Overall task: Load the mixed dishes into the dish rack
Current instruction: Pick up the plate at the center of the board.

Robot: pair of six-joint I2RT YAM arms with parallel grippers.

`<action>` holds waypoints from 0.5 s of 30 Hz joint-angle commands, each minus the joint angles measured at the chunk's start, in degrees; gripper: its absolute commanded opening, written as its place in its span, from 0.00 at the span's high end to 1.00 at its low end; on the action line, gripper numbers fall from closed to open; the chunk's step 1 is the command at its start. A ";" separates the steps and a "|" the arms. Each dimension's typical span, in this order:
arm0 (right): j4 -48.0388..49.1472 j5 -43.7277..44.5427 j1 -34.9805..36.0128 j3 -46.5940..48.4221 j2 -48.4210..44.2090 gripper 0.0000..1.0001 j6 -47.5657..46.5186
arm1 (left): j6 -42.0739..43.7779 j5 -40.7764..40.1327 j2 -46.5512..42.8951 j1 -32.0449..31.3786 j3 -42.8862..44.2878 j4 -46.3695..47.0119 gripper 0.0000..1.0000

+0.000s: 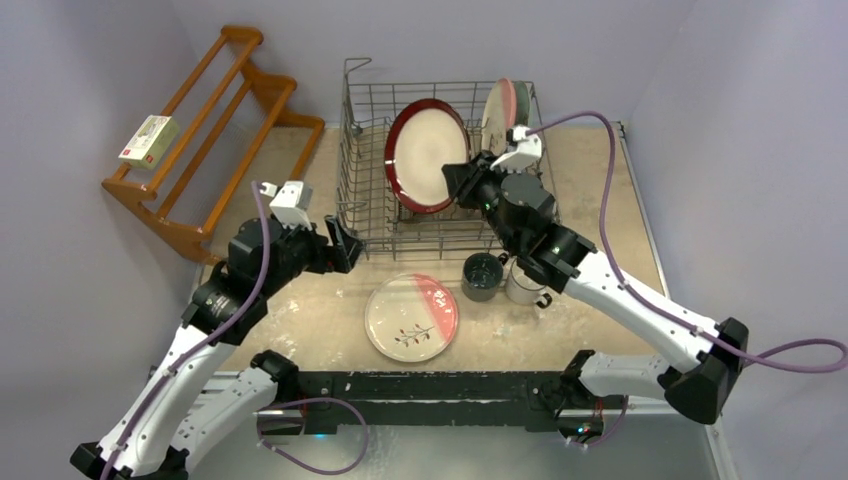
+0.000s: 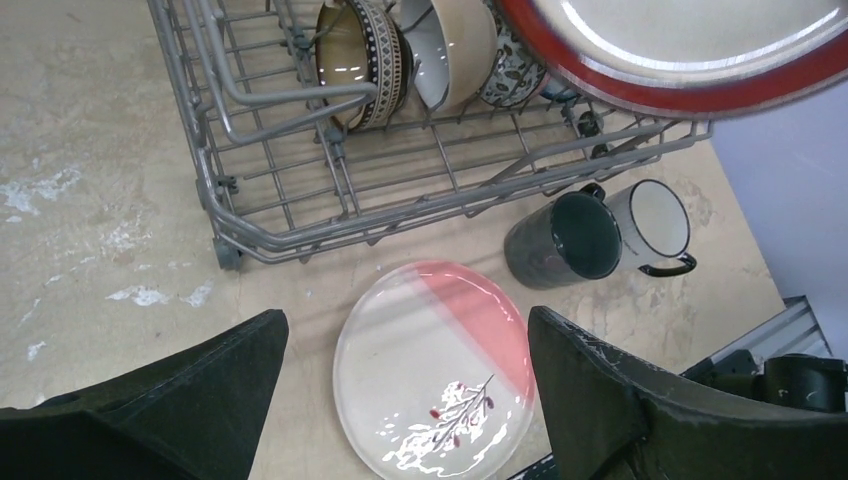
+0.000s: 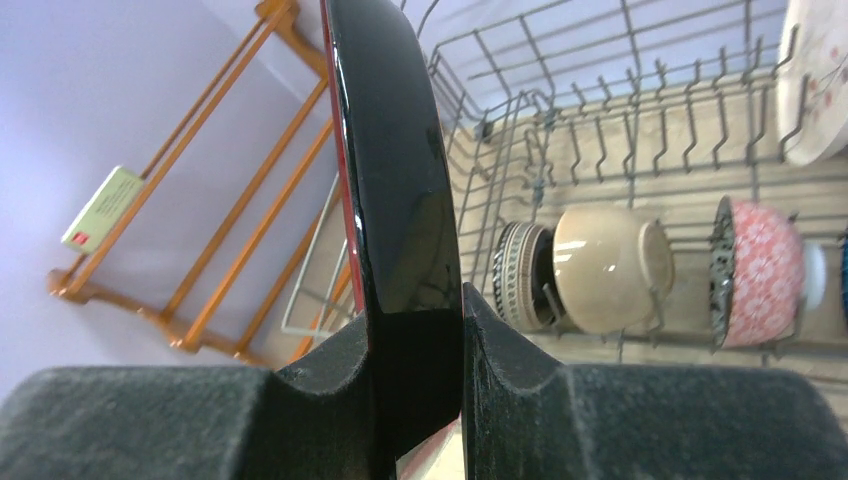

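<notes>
Here the right gripper is clamped on the 3 o'clock rim of a large round cream plate with a red rim and glossy black back. The plate stands tilted over the front half of the grey wire dish rack. In the right wrist view its edge runs upward between the 2 pads. Beyond it, upright tines stand free along the rack's far side.

3 bowls lie on their sides in the rack's lower row: a banded patterned one, a plain beige one and a pink floral one. A pale plate stands on edge at the rack's 1 o'clock corner.

The left gripper hangs with its jaws spread wide and holds nothing. It is just off the rack's 7 o'clock corner.

A round pink-and-white plate with a branch motif lies flat on the table at the rack's 6 o'clock. At that plate's 2 o'clock, a dark teal mug and a white mug touch side by side. Bare tabletop lies at the plate's 9 o'clock.
</notes>
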 commanded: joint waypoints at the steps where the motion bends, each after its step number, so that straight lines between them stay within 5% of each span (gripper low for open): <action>1: 15.28 4.83 -1.45 8.04 1.51 1.00 -6.03 | 1.78 -0.95 -0.17 0.12 -3.08 1.80 0.12; 15: 18.73 6.18 -10.87 16.29 11.74 1.00 -14.59 | 2.04 -0.98 1.41 0.12 -7.50 3.99 0.13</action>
